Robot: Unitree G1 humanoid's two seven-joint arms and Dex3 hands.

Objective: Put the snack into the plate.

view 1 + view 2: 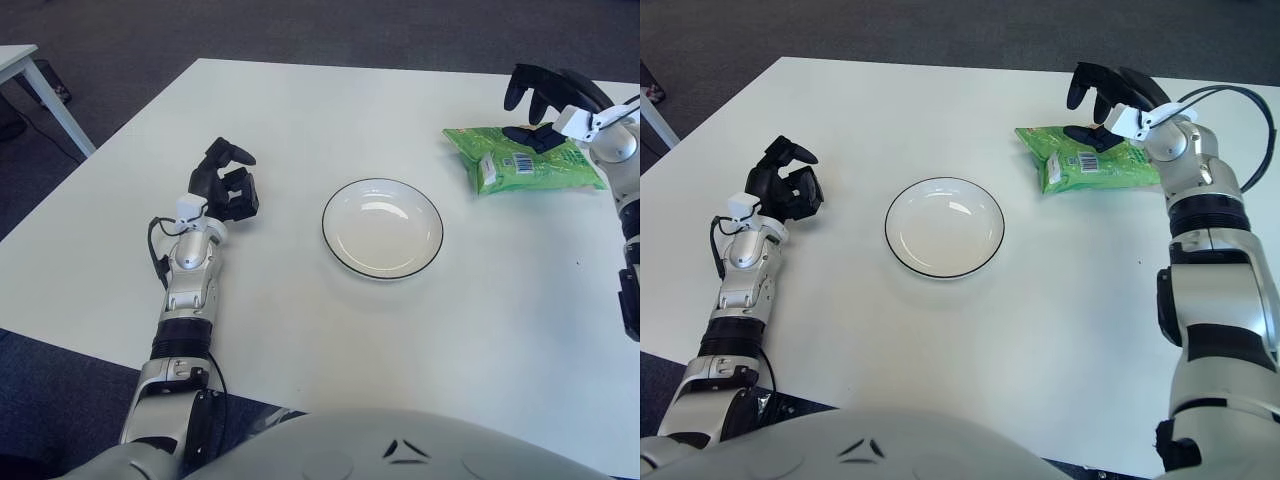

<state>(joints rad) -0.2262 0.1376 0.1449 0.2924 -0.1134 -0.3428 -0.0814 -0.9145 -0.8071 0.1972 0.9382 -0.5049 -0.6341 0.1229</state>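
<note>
Above green snack bag (1088, 161): right hand (1103, 102), fingers spread, holding nothing. Left hand (225, 185) curled, left of plate (383, 227).

Green snack (520, 160); white plate (383, 227), black rim.

The right hand (1108, 105) reaches forward on an extended arm, its dark fingers (1087, 82) spread apart and arched, the thumb pointing left beneath them. The left hand (226, 180) sits at the end of a straight forearm, its fingers (232, 152) curled loosely inward, gripping nothing.
</note>
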